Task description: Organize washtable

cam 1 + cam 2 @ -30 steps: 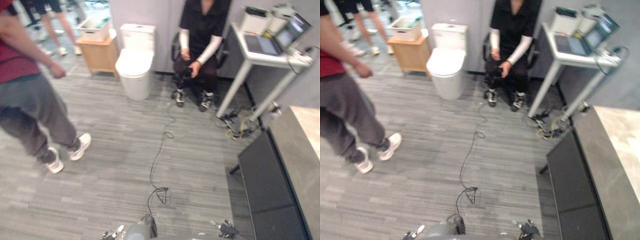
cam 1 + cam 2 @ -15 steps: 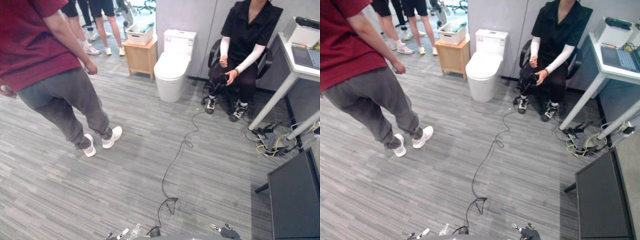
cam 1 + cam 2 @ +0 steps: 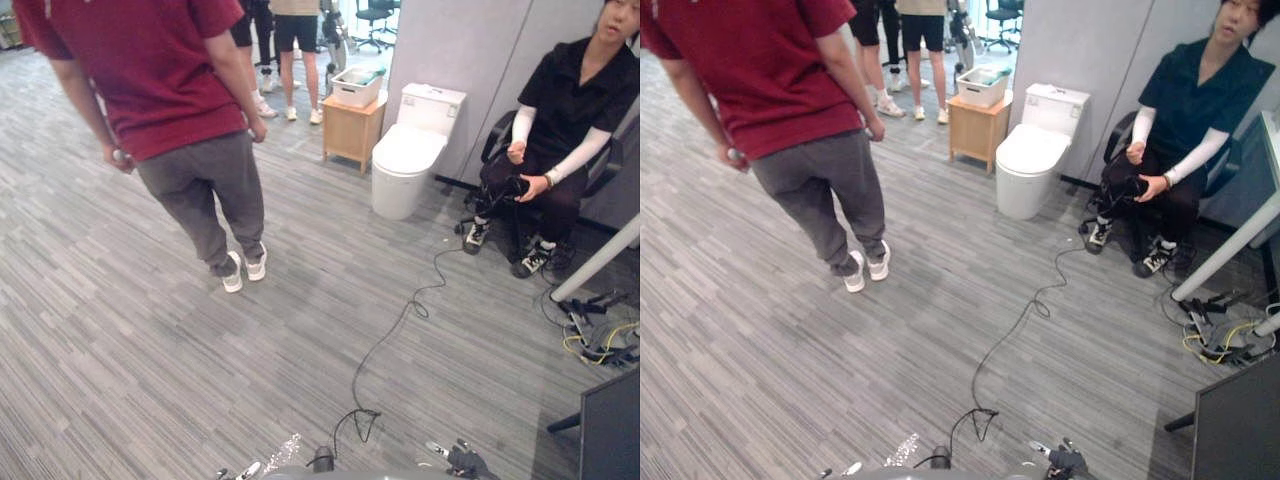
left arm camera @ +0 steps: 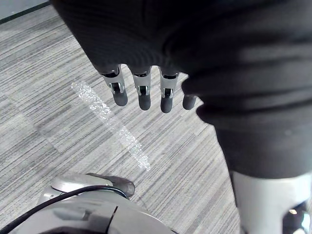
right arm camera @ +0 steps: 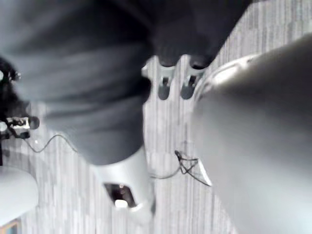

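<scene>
Left wrist view, left robot hand (image 4: 144,92) fingers straight, right robot hand (image 5: 165,84) half-hidden, unreadable

Both arms down. The left hand (image 4: 141,95) hangs above the floor (image 4: 48,63), fingers straight and relaxed, holding nothing. The right hand (image 5: 165,85) is likewise above the floor, fingers extended, empty.

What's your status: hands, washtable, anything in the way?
Left hand open, empty. Right hand open, empty. Washtable: dark front at far right edge, untouched. Person in red shirt standing ahead; seated person by toilet.
</scene>
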### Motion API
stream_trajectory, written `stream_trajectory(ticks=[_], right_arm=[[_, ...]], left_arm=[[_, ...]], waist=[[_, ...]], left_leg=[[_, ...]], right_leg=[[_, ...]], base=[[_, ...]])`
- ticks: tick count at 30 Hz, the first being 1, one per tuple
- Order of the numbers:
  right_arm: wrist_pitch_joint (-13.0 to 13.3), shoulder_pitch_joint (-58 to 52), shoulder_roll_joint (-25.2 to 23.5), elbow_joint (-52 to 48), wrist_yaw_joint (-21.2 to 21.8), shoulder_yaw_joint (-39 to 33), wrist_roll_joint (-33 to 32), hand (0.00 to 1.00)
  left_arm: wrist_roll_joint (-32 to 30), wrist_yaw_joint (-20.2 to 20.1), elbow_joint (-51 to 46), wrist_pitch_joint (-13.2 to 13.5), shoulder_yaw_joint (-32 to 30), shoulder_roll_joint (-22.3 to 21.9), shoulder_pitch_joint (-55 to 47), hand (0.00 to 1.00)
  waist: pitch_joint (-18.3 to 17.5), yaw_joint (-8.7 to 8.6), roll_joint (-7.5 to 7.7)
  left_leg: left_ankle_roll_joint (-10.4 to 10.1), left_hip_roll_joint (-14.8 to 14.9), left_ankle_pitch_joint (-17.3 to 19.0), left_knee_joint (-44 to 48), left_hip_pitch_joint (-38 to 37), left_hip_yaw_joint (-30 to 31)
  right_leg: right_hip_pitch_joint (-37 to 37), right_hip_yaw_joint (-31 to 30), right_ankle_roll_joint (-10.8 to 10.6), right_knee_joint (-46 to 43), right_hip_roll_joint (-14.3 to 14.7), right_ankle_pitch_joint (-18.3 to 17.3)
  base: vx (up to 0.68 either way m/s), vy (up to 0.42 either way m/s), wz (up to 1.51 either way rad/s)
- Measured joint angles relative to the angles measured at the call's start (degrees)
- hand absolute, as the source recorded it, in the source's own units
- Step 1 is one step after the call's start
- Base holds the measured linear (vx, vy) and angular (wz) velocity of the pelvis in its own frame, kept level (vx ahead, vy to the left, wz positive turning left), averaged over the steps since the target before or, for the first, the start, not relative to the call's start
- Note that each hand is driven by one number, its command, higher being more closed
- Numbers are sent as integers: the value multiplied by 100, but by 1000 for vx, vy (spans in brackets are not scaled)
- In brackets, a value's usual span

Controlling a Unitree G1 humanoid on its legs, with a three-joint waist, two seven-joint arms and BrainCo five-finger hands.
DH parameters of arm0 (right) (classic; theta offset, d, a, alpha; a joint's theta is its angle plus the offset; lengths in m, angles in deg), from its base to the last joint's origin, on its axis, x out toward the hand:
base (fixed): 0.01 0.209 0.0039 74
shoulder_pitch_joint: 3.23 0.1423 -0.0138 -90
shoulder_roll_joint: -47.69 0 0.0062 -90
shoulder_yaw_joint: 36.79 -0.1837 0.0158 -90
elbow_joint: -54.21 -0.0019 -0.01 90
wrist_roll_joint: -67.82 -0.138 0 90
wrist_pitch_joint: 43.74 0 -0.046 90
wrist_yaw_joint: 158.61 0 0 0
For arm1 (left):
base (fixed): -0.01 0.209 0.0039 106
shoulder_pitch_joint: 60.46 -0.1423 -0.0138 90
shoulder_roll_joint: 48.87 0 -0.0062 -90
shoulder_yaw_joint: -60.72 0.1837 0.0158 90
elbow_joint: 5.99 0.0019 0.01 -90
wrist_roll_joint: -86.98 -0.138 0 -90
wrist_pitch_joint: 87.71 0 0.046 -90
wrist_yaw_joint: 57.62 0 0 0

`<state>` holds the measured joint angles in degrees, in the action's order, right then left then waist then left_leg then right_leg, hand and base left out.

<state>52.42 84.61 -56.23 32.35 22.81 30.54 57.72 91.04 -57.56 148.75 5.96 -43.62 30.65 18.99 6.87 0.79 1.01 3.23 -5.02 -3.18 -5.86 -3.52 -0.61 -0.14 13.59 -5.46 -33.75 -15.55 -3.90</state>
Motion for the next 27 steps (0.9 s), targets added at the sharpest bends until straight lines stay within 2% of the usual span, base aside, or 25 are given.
stream_trajectory(ticks=[1,2,4,5,6,7,9,11,15,17,21,23,25,26,27], right_arm=[[5,-41,-42,6,1,-3,0,0],[11,-50,-65,7,3,-4,-4,0],[12,-57,-92,25,6,-31,-4,0],[13,-36,-139,25,7,-94,-5,0],[17,-2,-185,30,6,-197,-6,0],[16,18,-179,42,5,-240,-6,0],[14,-41,-170,24,-4,-440,-67,0],[16,-92,-176,24,-2,-439,-63,0],[26,-100,-202,19,-3,-438,-66,0],[26,-96,-270,17,0,-430,-63,0],[27,-64,-338,23,1,-269,-62,0],[40,-34,-340,17,0,-6,-62,0],[42,-60,-320,4,-1,219,-63,0],[42,-59,-310,-25,0,251,-62,0],[42,-69,-269,-112,0,241,-62,0]], left_arm=[[-2,-7,-6,1,-119,1,-20,0],[-1,-8,-11,1,-210,-13,-32,0],[0,-10,-19,3,-389,-51,-37,0],[1,-8,-18,7,-415,-38,-34,0],[-1,-3,12,4,-454,-24,8,0],[-1,-4,58,-4,-495,-60,52,0],[7,5,45,7,-663,-162,67,0],[8,-1,44,25,-660,-167,57,0],[9,-4,38,62,-657,-139,61,0],[8,-2,28,63,-656,-114,55,0],[24,-1,-24,102,-651,-76,78,0],[50,1,-131,118,-658,-71,77,0],[53,3,-221,114,-658,-100,106,0],[52,2,-251,114,-661,-109,134,0],[53,5,-308,109,-672,-163,190,0]], waist=[[-23,0,57],[-38,-2,77],[-111,4,116],[-160,24,217],[-122,15,239],[-68,-7,174],[-47,9,144],[-105,13,135],[-118,20,196],[-108,114,228],[-44,185,328],[8,255,350],[55,322,330],[97,324,318],[167,319,221]], left_leg=[[0,1,0,0,56,64],[-1,4,-1,0,122,78],[-68,0,-56,-1,316,73],[-107,-12,-229,-1,505,49],[-94,-41,-454,-3,643,42],[-90,-6,-536,-5,644,68],[-110,107,-554,-7,580,63],[-163,173,-637,-7,565,98],[-181,173,-652,-7,719,202],[-158,84,-670,-7,736,240],[-132,-19,-652,-6,709,432],[-145,-14,-620,25,684,538],[-98,20,-428,292,758,507],[-122,33,-236,567,904,435],[-320,214,331,1423,1307,-25]], right_leg=[[6,-385,-2,160,282,-227],[47,-593,73,389,447,-354],[231,-951,262,1239,621,-562],[362,-1052,348,1846,661,-706],[444,-1058,76,2308,663,-859],[467,-1017,26,2338,732,-836],[571,-987,132,2433,843,-779],[694,-869,114,2563,886,-761],[692,-716,28,2687,924,-720],[726,-613,-14,2705,854,-685],[889,-543,-17,2677,767,-679],[872,-559,33,2446,786,-648],[863,-550,147,2228,819,-571],[864,-538,201,2161,824,-536],[866,-414,242,2024,874,-438]], base=[[-95,-69,23],[-136,-75,15],[-128,-61,-7],[-181,-149,-27],[-182,-164,-20],[-150,-153,-4],[-64,-107,10],[-41,-93,16],[11,-33,23],[69,9,17],[83,18,30],[-8,36,29],[-58,54,24],[-85,55,43],[-127,67,57]])
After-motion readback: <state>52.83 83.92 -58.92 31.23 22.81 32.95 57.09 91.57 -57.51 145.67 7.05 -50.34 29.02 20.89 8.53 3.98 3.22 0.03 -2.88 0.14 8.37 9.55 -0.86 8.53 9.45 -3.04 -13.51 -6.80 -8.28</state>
